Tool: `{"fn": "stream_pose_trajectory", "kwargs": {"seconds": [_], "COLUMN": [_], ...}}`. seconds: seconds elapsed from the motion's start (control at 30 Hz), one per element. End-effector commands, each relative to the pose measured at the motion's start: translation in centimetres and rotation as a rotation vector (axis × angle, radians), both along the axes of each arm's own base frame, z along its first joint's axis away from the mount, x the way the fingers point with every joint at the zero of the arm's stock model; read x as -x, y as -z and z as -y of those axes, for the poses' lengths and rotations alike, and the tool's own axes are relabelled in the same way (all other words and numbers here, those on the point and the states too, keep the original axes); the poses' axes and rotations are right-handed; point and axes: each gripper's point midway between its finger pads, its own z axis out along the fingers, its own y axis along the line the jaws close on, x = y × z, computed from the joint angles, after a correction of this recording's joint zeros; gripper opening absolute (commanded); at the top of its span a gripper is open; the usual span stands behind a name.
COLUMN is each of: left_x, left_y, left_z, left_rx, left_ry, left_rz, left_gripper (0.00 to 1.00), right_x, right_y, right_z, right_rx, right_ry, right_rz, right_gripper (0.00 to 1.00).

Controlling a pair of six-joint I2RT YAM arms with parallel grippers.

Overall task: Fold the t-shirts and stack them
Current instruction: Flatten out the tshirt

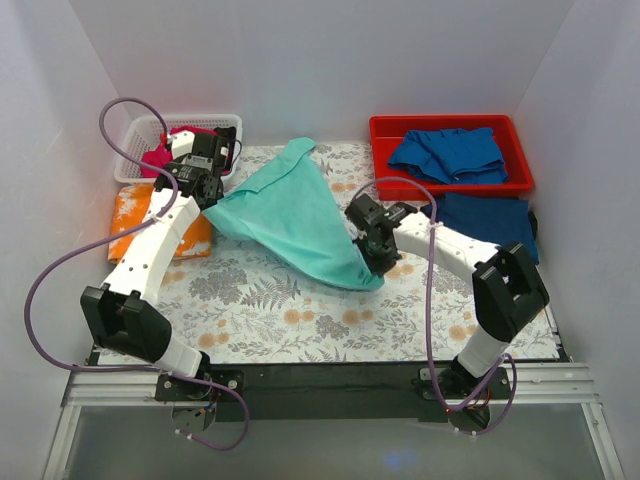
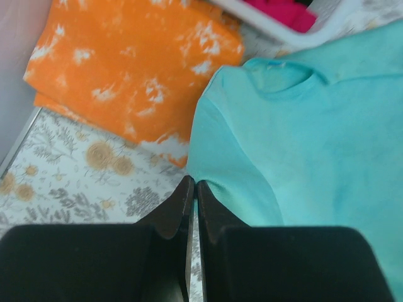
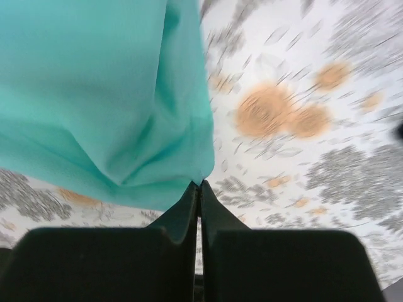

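A mint-teal t-shirt (image 1: 290, 215) hangs stretched between my two grippers above the fern-printed sheet (image 1: 300, 310). My left gripper (image 1: 207, 200) is shut on its left edge, seen in the left wrist view (image 2: 194, 184) with the teal cloth (image 2: 302, 138) beside it. My right gripper (image 1: 372, 258) is shut on the shirt's lower right corner (image 3: 200, 182). An orange-and-white t-shirt (image 1: 135, 215) lies folded at the left (image 2: 138, 69). Magenta-pink cloth (image 1: 160, 158) sits in the white basket (image 1: 140, 125). Royal blue shirts lie in the red bin (image 1: 450, 152) and folded beside it (image 1: 490, 222).
The red bin's rim (image 1: 450, 185) stands at the back right. The white basket stands at the back left, close to my left arm. White walls close in both sides. A black rail (image 1: 330, 385) runs along the near edge.
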Motion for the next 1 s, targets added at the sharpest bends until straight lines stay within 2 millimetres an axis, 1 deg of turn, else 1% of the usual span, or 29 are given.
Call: {"fn": "stream_pose_trajectory", "kwargs": {"seconds": [0.0,0.03,0.07,0.1,0.13,0.17,0.2,0.23,0.27,0.3,0.33,0.37,0.4,0.43,0.47,0.5,0.53,0.57,0.6,0.63,0.67,0.7,0.73,0.77,0.8,0.83,0.87,0.9,0.97], "left_x": [-2.5,-3.1,-4.2,-4.9,-5.5,-6.6,-7.1,-7.5,-8.3,-8.6,-9.1,-9.5,-10.0,-10.2,-10.3,-10.5,-10.5,-10.5,-10.2,-9.8,-9.6,-9.4,-9.0,-8.4,-8.0,-7.7,-7.3,-6.2,-4.8], "left_y": [-7.6,-8.4,-10.2,-11.3,-12.2,-14.3,-15.4,-16.4,-18.5,-19.6,-20.7,-21.9,-23.9,-25.0,-26.1,-27.4,-29.2,-30.2,-31.2,-32.4,-32.9,-33.4,-33.8,-34.4,-34.8,-35.1,-35.3,-36.0,-36.7], "left_z": [0.1,0.0,0.2,0.3,0.4,0.6,0.8,0.9,1.0,1.0,1.2,1.2,1.4,1.5,1.7,1.8,1.9,2.0,1.9,2.1,2.3,2.6,2.7,2.7,2.8,2.8,2.6,2.4,1.8], "left_rx": [0.051,0.051,0.061,0.064,0.056,0.064,0.064,0.05,0.055,0.051,0.057,0.053,0.059,0.062,0.068,0.062,0.065,0.067,0.075,0.088,0.099,0.112,0.125,0.133,0.14,0.144,0.143,0.144,0.14], "left_ry": [0.009,0.009,0.013,0.017,0.032,0.04,0.052,0.072,0.077,0.084,0.095,0.103,0.113,0.123,0.138,0.147,0.153,0.161,0.161,0.173,0.187,0.205,0.212,0.218,0.226,0.226,0.223,0.221,0.209], "left_rz": [0.289,0.316,0.374,0.405,0.425,0.489,0.519,0.54,0.606,0.633,0.662,0.697,0.745,0.771,0.799,0.828,0.871,0.897,0.924,0.956,0.971,0.984,0.996,1.011,1.02,1.027,1.031,1.047,1.062], "left_gripper": [0.0,0.0,0.0,0.0,0.0,0.0,0.0,0.0,0.0,0.0,0.0,0.0,0.0,0.0,0.0,0.0,0.0,0.0,0.0,0.0,0.0,0.0,0.0,0.0,0.0,0.0,0.0,0.0,0.0], "right_x": [-6.4,-8.2,-9.3,-10.9,-12.7,-14.2,-15.2,-16.6,-17.4,-18.4,-18.9,-19.6,-20.1,-20.4,-20.5,-20.8,-20.7,-20.7,-20.3,-20.1,-19.8,-18.5,-18.7,-18.2,-16.7,-16.7,-16.1,-15.1,-14.4], "right_y": [-8.5,-11.2,-12.7,-13.7,-17.2,-18.1,-19.8,-23.0,-24.7,-25.5,-26.7,-29.3,-30.1,-31.3,-32.4,-34.5,-35.4,-36.2,-37.7,-38.4,-38.8,-40.6,-40.0,-40.4,-42.0,-41.5,-41.9,-42.8,-42.8], "right_z": [1.1,0.6,0.7,1.7,1.4,2.3,2.6,2.6,2.8,3.3,3.4,3.5,3.6,4.0,4.1,4.6,4.9,5.2,5.8,6.2,6.3,6.9,6.6,6.7,7.3,7.3,7.5,8.0,8.3], "right_rx": [0.014,-0.025,-0.035,-0.024,-0.077,-0.079,-0.098,-0.145,-0.165,-0.169,-0.179,-0.216,-0.221,-0.224,-0.233,-0.26,-0.265,-0.277,-0.303,-0.314,-0.328,-0.363,-0.38,-0.398,-0.436,-0.445,-0.457,-0.475,-0.482], "right_ry": [0.114,0.138,0.155,0.197,0.229,0.26,0.276,0.299,0.311,0.326,0.327,0.335,0.335,0.335,0.337,0.349,0.356,0.367,0.386,0.395,0.397,0.403,0.398,0.397,0.398,0.399,0.401,0.403,0.402], "right_rz": [0.311,0.383,0.424,0.462,0.541,0.564,0.601,0.673,0.711,0.731,0.758,0.817,0.841,0.874,0.9,0.95,0.973,0.995,1.04,1.061,1.078,1.122,1.131,1.152,1.196,1.205,1.221,1.244,1.246], "right_gripper": [0.01,0.01,0.01,0.01,0.01,0.01,0.01,0.01,0.01,0.01,0.01,0.01,0.01,0.01,0.01,0.01,0.01,0.01,0.01,0.01,0.01,0.01,0.01,0.01,0.01,0.01,0.01,0.01,0.01]}}
